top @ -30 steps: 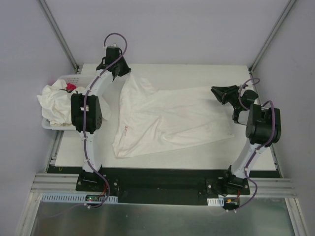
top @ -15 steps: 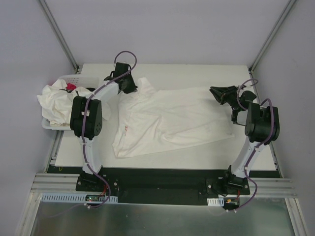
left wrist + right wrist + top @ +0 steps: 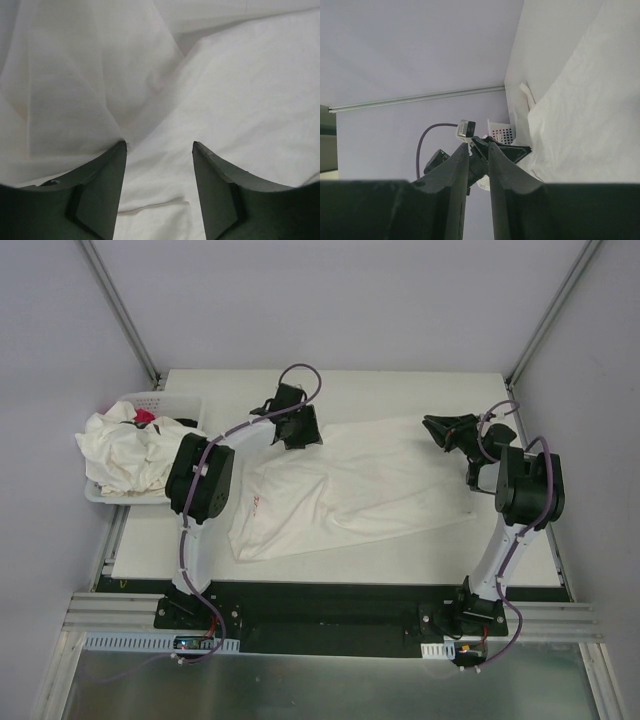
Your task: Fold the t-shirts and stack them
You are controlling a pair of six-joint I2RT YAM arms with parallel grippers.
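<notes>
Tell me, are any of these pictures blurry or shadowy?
Top external view: sharp and evenly lit, only faint shadows beside the t-shirt. Left wrist view: the cloth is bright with soft grey fold shadows, and the left gripper looks dark but fairly crisp. Right wrist view: the right gripper is so close that it looks dark and soft-edged, while the far basket looks clear.

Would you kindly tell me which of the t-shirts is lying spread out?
The t-shirt on the middle of the table; the other t-shirts sit crumpled in the basket at the left.

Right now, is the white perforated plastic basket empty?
No: the white perforated plastic basket holds a heap of crumpled off-white cotton t-shirts, spilling over its rim.
</notes>
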